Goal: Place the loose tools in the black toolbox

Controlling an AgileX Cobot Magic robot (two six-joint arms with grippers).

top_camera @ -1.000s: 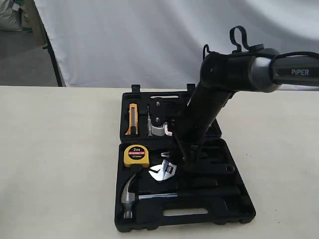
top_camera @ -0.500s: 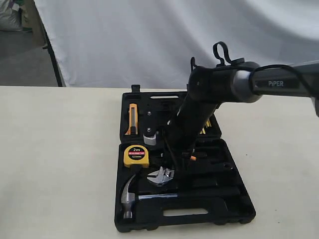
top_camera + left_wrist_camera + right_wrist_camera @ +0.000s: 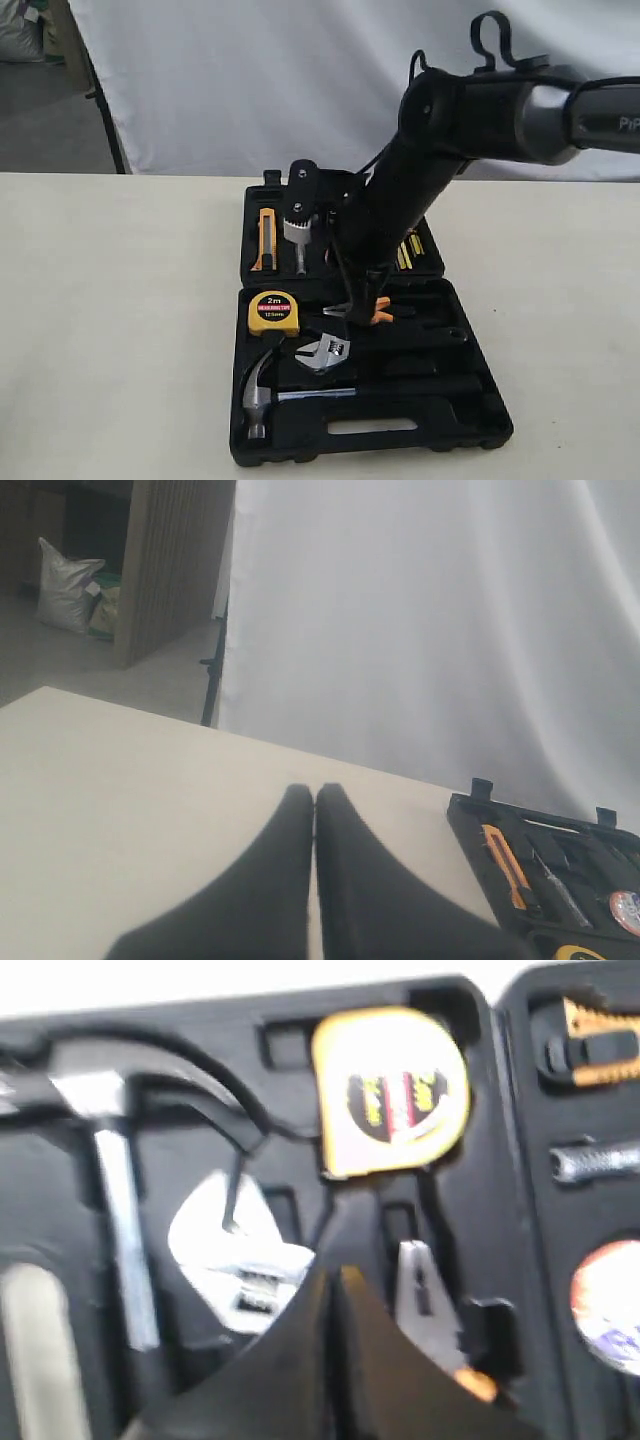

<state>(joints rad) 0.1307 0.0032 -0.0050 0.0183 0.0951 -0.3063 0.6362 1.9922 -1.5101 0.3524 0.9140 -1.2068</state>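
Note:
The black toolbox [image 3: 480, 425] lies open in two halves. In its near half lie the claw hammer [image 3: 258, 392] [image 3: 112, 1210] and the adjustable wrench [image 3: 322, 354] [image 3: 238, 1252], its handle in plain view. The tape roll [image 3: 610, 1305] [image 3: 628, 910] sits in the far half. My right gripper [image 3: 345, 305] [image 3: 332, 1272] hangs shut just above the wrench head and the pliers' tip, with nothing between its fingers. Away from the box, my left gripper [image 3: 315, 792] is shut and empty over bare table; the exterior view does not show it.
A yellow tape measure [image 3: 273, 312] [image 3: 395, 1090] sits beside the hammer head. Orange-handled pliers [image 3: 372, 310] lie by the right gripper. An orange utility knife [image 3: 263, 240] and a small screwdriver [image 3: 300, 255] rest in the far half. A white backdrop hangs behind the table.
The wrench has gone from tilted under the right gripper to lying flat in the near half. The right arm has since lifted and drawn back, uncovering the pliers.

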